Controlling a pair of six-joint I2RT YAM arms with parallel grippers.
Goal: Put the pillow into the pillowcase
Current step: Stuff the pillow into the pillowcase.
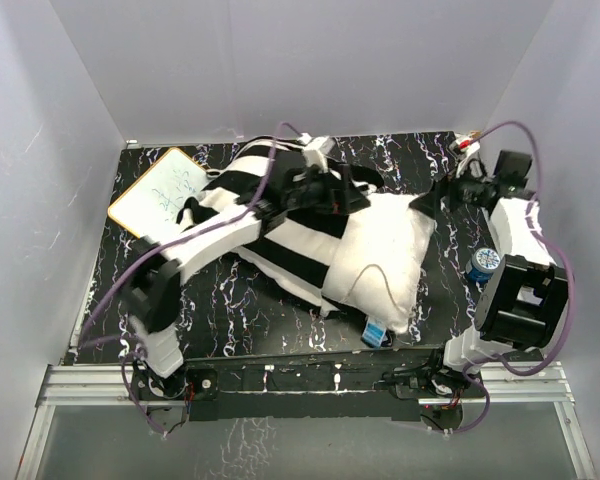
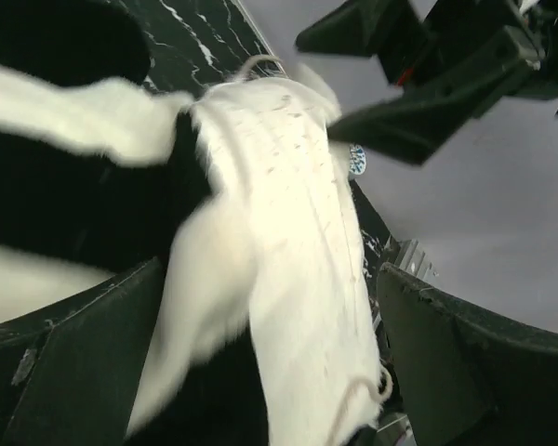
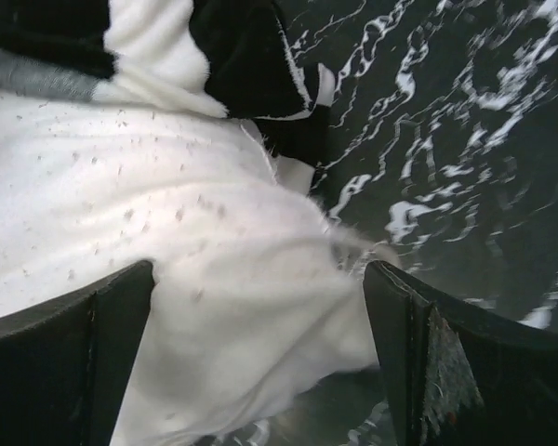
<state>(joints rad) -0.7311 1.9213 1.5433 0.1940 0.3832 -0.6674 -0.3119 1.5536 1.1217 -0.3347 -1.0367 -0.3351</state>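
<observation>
Roughly halfway: the pillow [image 1: 385, 260] lies in the middle of the surface [image 1: 230, 310], its left half inside the striped pillowcase [image 1: 300, 250], bare end toward the near right corner. My left fingers [image 2: 465, 362] and right fingers [image 3: 446, 362] stand spread, clasping nothing; I judge the rest needs pulling over.

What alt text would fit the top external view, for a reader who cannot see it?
A plump white fabric pillow lies partly inside a black-and-white striped pillowcase on a black marbled table. The left gripper is above where the two meet; the right gripper is at the pillow's far right corner. A rectangular whiteboard lies at the far left.
</observation>
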